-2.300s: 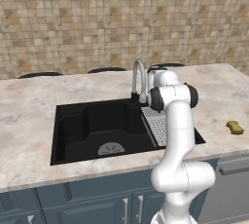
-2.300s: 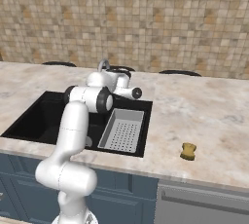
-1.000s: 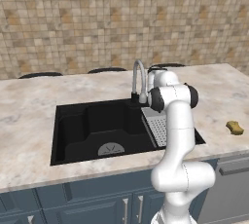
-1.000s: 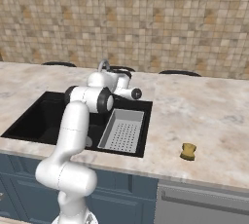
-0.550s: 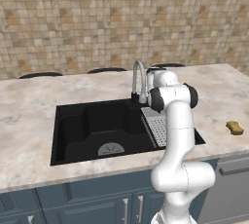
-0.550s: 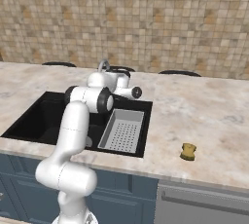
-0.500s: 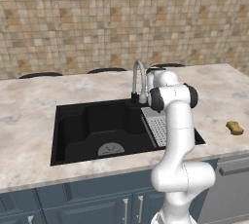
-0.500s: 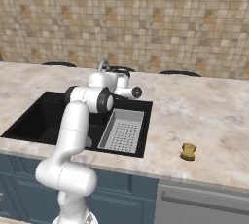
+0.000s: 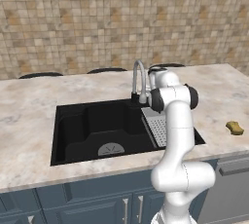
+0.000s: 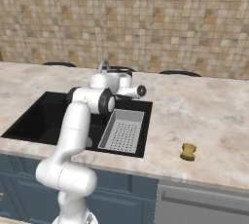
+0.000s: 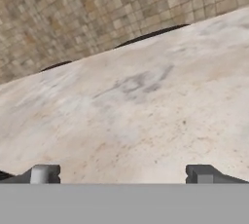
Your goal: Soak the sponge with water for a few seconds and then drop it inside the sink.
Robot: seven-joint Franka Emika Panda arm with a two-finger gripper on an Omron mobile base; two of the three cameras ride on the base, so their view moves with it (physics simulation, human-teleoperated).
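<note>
Right base view: nearest the camera, the sponge (image 10: 188, 151) lies flat on the marble counter (image 10: 204, 116), close to the front edge and well to the right of the sink (image 10: 44, 116). Further in, a grey strainer tray (image 10: 122, 130) sits in the right end of the black basin, its perforated floor bare. The arm's elbow hangs over the tray's left edge.

Left base view shows the same basin from the other side: the tray (image 9: 156, 126) is partly hidden behind the arm, and the left part holds nothing but a round grey drain (image 9: 111, 149) at its floor. The sponge (image 9: 235, 128) rests far right on the counter, apart from everything. A curved silver faucet (image 9: 138, 79) stands at the sink's back rim, beside the arm's wrist.

In the hand view, the gripper (image 11: 121, 174) has its two fingertips spread wide with nothing between them, over bare counter; the tiled wall (image 11: 97, 9) lies beyond.
</note>
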